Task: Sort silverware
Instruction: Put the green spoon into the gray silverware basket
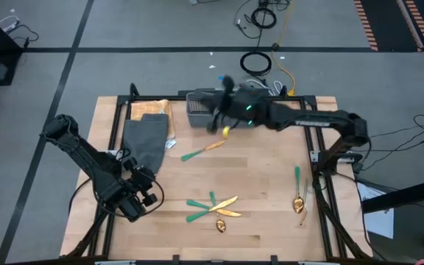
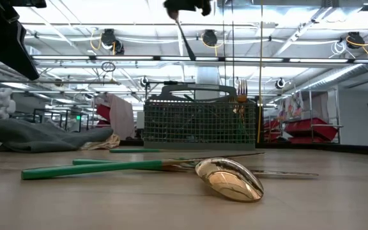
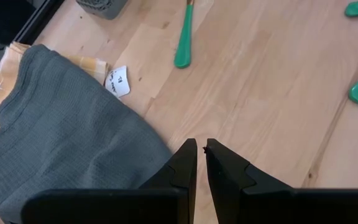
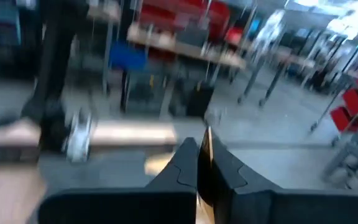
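**Desk:** Above the grey mesh basket [image 1: 199,110] at the table's far edge, what is the right gripper [image 1: 219,126] doing?

**Photographer:** It hangs high above the basket, jaws pressed together on a thin gold blade or handle seen edge-on between its fingers in the right wrist view. From above, a yellow tip shows under it. My reading: one utensil is lifted and about to go into the basket.

**Desk:** And the rest of the silverware?

**Photographer:** One green-handled piece [image 1: 202,151] lies a little nearer than the basket. A cluster of three or four [image 1: 212,208] lies well in front of it, a gold spoon [image 2: 230,179] among them. Two more [image 1: 298,190] rest off to the basket's right, near the table's side rail. A fork [image 2: 241,91] already stands up out of the basket.

**Desk:** The left gripper [image 3: 201,163]?

**Photographer:** Waiting well in front of the basket beside the grey cloth [image 1: 145,140], fingers nearly together and holding nothing.

**Desk:** Next move?

**Photographer:** Probably carry the held piece over the right compartment, tip it upright and release
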Available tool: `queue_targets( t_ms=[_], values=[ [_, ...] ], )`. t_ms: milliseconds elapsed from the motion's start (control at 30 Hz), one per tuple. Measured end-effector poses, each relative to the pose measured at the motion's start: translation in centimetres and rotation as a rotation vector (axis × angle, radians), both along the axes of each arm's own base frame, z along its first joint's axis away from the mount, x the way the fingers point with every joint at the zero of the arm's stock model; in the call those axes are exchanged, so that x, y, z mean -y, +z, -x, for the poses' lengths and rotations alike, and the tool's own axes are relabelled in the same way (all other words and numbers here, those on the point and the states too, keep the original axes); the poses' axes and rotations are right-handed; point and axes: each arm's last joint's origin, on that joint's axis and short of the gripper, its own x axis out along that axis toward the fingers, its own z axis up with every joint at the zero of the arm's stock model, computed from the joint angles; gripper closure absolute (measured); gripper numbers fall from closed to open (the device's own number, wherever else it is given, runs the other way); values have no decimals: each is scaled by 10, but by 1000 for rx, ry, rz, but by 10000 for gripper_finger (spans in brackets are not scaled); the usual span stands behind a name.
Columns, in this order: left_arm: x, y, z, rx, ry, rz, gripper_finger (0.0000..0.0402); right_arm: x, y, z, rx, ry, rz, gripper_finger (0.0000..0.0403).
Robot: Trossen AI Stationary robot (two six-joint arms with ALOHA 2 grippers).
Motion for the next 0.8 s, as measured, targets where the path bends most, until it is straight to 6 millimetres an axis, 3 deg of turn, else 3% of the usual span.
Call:
queue_targets(
  t_ms=[133,300,367,533,800],
  values=[
    [0,0,0,2,-1,1,358,40,-15,35,252,43,-100,403],
    [-1,0,0,10,-4,-21,358,71,-59,59,499,46,-203,403],
    [-1,0,0,11,-4,-20,358,78,-75,58,511,50,-242,403],
    [0,0,0,17,-2,-19,358,89,-89,42,477,68,-269,403],
    [1,0,-2,29,0,5,358,114,-130,16,361,13,-365,403]
  ],
)
